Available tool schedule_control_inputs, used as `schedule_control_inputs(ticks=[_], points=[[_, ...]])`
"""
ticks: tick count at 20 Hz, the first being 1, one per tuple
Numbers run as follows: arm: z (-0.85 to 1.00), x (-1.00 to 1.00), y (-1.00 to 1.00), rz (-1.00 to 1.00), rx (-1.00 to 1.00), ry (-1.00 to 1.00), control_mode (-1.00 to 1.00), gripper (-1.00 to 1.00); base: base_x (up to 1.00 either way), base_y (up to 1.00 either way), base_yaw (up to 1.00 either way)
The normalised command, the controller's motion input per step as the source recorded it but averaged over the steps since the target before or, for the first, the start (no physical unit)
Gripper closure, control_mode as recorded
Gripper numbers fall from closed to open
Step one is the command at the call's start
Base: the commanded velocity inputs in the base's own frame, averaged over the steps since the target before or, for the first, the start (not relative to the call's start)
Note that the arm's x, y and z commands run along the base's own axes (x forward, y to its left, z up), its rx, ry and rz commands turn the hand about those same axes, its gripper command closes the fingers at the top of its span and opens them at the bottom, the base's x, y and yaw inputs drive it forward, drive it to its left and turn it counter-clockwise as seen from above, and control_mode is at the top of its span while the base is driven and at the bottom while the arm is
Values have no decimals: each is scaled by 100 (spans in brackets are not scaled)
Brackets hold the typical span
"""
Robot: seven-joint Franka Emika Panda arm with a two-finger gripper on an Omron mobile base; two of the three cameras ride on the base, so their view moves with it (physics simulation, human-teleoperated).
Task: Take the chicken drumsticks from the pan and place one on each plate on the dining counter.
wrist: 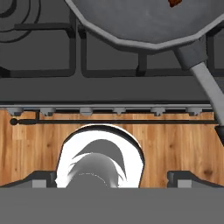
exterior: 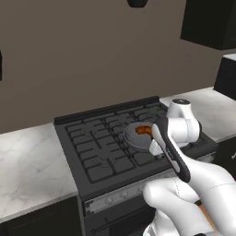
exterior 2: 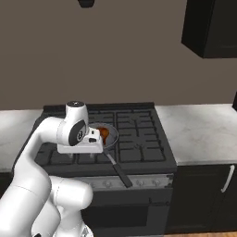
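**Drumsticks in the pan, pincer apart above the stove front**

While the small round grey-metal frying pan (exterior: 138,134) sits on the grates of the black gas stove (exterior: 97,147), toward the stove's front right as seen from the left base camera, cooked chicken drumsticks (exterior: 144,131) lie inside it. An orange-golden piece shows in the left base view; the right base view gives a reddish-brown mass (exterior 2: 104,134) half hidden behind the hand, and I cannot separate two pieces there. A sliver of dark red-brown meat (wrist: 175,2) pokes in at the top edge of the hand view.

Pan handle: long, thin, dark (exterior 2: 118,170), running from the pan toward the stove's front edge and out past it.

White two-finger gripper (wrist: 112,179): finger tips set wide apart at the bottom corners of the hand view, nothing between them. Hand hangs above the stove's front edge, just beside the pan on its near side, looking down past the knob row to the wooden plank floor (wrist: 39,144).

White-grey veined marble worktops (exterior: 27,170) flank the stove on both sides. Dark wall cabinet (exterior 2: 210,28) hangs up and to the right of the stove.
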Motion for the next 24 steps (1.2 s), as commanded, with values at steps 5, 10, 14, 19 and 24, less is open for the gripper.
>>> schedule_control_inputs(ticks=[5,10,14,19,24], points=[[0,0,0,0,0,0,100,-100,11,-3,6],[1,18,0,0,0,0,-100,-100,1,0,0],[4,70,5,0,0,0,-100,-100,0,0,0],[9,80,9,-3,0,0,-100,-100,0,0,0],[14,73,0,-4,0,6,-100,-100,0,0,0]])
